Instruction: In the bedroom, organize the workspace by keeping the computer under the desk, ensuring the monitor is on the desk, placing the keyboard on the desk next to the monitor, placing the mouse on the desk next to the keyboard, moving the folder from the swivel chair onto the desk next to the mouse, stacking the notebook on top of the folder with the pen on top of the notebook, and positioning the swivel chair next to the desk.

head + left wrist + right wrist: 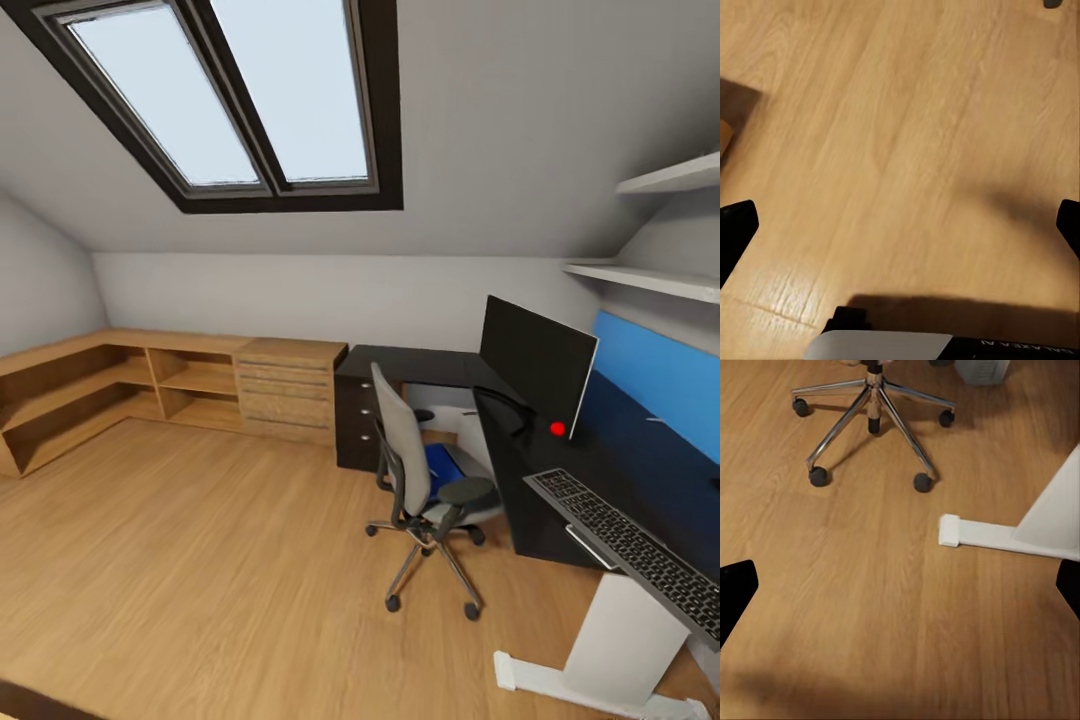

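Bedroom inventory, by count:

- One swivel chair [425,480], grey, on a five-spoke castor base [874,405] — five castors counted.
- One blue folder [441,464] on the chair seat.
- One dark L-shaped desk [620,470] with one white desk foot [979,534].
- One monitor [535,362]; one keyboard [640,550].
- One small red object [557,429] on the desk, kind unclear.
- One dark drawer unit [357,420].
- One wooden shelving unit [150,385] — one four-drawer bank [287,395].
- Two wall shelves [650,280].
- One skylight [225,90], two panes.
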Tool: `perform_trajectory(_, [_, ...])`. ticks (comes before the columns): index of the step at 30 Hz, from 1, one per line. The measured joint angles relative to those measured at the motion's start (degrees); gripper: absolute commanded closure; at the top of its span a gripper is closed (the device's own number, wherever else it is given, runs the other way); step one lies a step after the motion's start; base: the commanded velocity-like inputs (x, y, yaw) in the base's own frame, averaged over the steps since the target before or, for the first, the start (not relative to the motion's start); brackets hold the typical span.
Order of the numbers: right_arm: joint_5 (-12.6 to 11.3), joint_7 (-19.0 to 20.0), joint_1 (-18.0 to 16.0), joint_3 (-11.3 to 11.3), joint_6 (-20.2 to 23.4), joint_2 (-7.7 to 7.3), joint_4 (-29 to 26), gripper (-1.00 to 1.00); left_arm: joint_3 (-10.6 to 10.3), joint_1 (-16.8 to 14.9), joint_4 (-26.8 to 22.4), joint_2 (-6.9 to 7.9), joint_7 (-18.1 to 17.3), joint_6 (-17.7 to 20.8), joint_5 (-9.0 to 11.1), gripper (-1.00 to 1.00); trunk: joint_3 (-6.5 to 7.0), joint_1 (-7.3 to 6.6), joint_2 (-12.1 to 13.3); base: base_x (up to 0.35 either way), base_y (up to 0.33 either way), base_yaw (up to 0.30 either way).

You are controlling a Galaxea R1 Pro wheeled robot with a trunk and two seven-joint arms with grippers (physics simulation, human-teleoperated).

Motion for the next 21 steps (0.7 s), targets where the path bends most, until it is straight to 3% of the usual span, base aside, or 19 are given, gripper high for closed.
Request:
perform_trajectory(9, [0.00,0.00,-0.01,-0.03,0.06,-0.02,0.01,-1.00,0.00,0.00,0.00,0.00,0.00,0.02,0.00,-1.00,-0.24,0.00,0.00,0.264,0.235,-0.243])
perform_trajectory(17, [-0.08,-0.07,-0.02,-0.08,0.06,0.04,0.03,-1.00,0.03,0.00,0.01,0.09,0.00,0.05,0.00,-1.00,-0.92,0.00,0.00,0.260,0.229,-0.033])
perform_trajectory(21, [-0.08,-0.10,-0.02,-0.08,0.10,0.01,0.03,-1.00,0.03,0.00,0.02,0.08,0.00,0.07,0.04,-1.00,-1.28,0.02,0.00,0.089,0.079,-0.002])
